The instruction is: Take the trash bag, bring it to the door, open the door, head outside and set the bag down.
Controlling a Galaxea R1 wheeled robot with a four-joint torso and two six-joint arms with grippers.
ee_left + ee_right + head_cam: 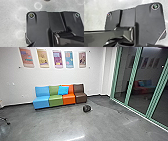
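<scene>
Left gripper and right gripper alike: whether they are open or closed, I cannot tell. The black, rounded trash bag [86, 108] sits on the grey, glossy floor [45, 127], well apart from the robot, so neither gripper has hold of it. It lies almost straight ahead, a touch to the right of centre; that bearing is what the next approach turns on. Its outline is too compact to give a long axis, and neither arm is plainly nearer, though the right may have a slight edge.

Just behind the bag is the row of blue, green, orange and brown seats [55, 100], with a bright blue cushion [63, 90] on it; coming in too far could mean bumping them. A broad dark patch, perhaps a damp stain, runs over the floor beyond the bag, towards the green-framed glass wall [131, 79] on the right. Which panel might be the door, I cannot tell.
</scene>
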